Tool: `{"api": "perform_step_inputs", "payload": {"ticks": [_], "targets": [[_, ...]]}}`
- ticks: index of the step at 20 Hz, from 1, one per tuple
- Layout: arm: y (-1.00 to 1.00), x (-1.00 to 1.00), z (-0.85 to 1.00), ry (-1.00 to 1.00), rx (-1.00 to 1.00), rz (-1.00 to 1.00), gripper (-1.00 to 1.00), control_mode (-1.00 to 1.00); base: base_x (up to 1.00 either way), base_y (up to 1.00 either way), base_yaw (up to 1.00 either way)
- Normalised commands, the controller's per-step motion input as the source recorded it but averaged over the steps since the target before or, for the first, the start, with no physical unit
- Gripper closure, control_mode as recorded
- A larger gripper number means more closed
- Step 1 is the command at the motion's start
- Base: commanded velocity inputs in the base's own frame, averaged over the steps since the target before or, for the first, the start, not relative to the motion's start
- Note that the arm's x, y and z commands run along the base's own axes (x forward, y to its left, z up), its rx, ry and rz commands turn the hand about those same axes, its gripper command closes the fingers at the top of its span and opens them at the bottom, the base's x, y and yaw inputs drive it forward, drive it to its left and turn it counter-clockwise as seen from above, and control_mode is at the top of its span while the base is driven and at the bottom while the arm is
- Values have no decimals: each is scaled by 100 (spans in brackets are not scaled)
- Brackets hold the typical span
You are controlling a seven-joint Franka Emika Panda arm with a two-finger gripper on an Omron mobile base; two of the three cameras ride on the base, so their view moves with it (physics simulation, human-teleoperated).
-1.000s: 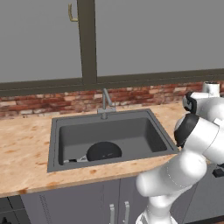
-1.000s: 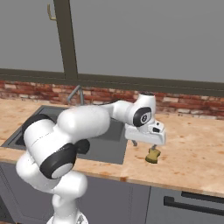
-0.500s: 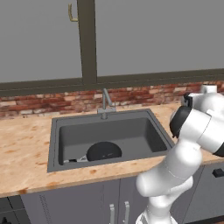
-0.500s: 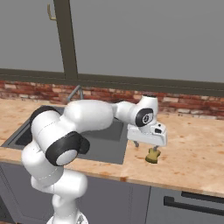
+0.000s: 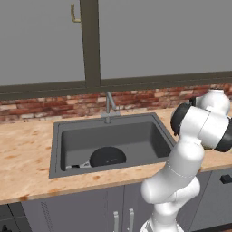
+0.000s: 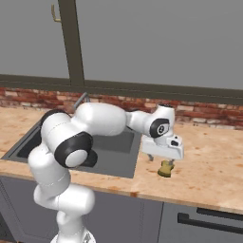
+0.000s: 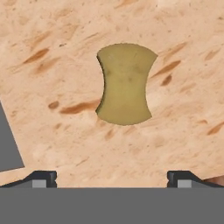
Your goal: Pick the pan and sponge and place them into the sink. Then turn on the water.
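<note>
Meanwhile the gripper (image 7: 112, 177), jaws wide apart, hung above the sponge (image 7: 125, 84) near the counter's (image 7: 52, 65) front edge, beside the sink (image 6: 124, 163).

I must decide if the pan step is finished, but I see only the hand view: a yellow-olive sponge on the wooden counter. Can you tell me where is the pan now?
Observer: The pan already lies inside the sink, near its front wall, as the left base view shows.
Operator: Good. Is the water running?
Observer: No stream comes from the faucet; the basin looks dry.
Operator: And on which side of the sink is the sponge?
Observer: In the right base view the sponge lies on the counter just to the right of the sink, with the open gripper directly above it, not yet touching.
</note>
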Motion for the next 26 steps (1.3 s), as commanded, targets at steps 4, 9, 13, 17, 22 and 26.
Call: {"api": "perform_step_inputs", "payload": {"ticks": [4, 9, 13, 17, 22, 26], "targets": [[-10, 4, -11, 1, 2, 0, -100, -100, 0, 0, 0], [-6, 7, -13, 1, 3, 0, -100, -100, 0, 0, 0], [-2, 9, -14, 0, 3, 0, -100, -100, 0, 0, 0], [0, 8, -13, 0, 1, 1, -100, -100, 0, 0, 0], [-4, 14, -11, 0, 0, 1, -100, -100, 0, 0, 0], [-2, 16, -10, 0, 0, 2, -100, -100, 0, 0, 0]]}}
